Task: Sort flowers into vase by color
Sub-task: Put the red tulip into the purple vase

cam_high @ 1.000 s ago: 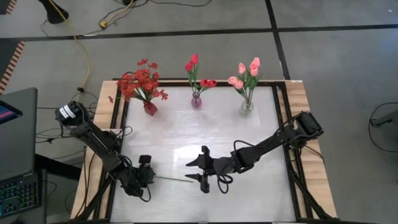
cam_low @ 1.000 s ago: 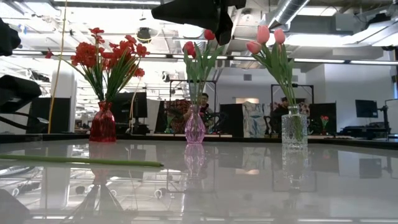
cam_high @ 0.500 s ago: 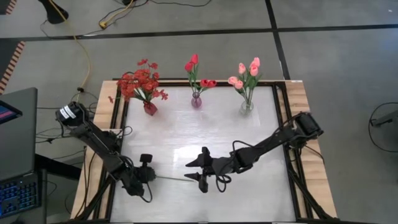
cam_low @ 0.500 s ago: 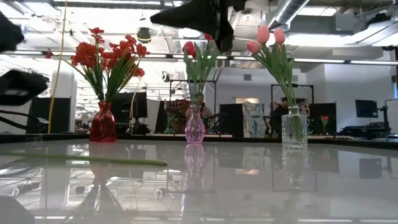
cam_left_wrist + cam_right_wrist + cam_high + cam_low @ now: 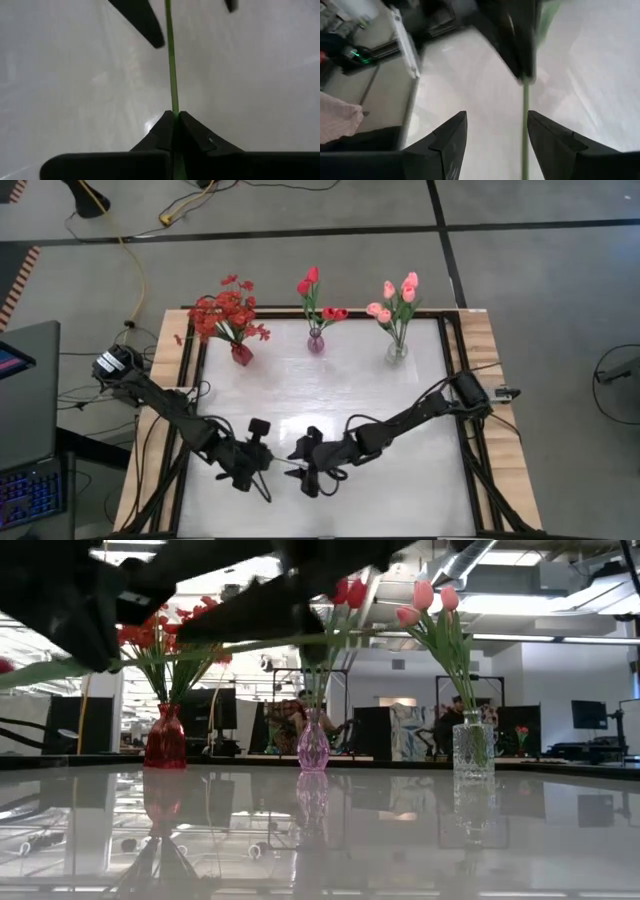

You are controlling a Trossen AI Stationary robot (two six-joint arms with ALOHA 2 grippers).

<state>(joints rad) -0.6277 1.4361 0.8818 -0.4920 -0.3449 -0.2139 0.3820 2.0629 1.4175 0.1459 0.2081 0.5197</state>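
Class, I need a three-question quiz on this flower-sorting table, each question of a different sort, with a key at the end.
1. True or false: the left gripper is shut on a green stem.
2. Which vase holds the light pink tulips? A: the red vase; B: the small purple vase; C: the clear glass vase.
3. Fill in: the right gripper is ____, with the stem between its fingers.

Key
1. True: its fingers meet on the stem.
2. C, at the table's back right.
3. Open, not yet gripping.
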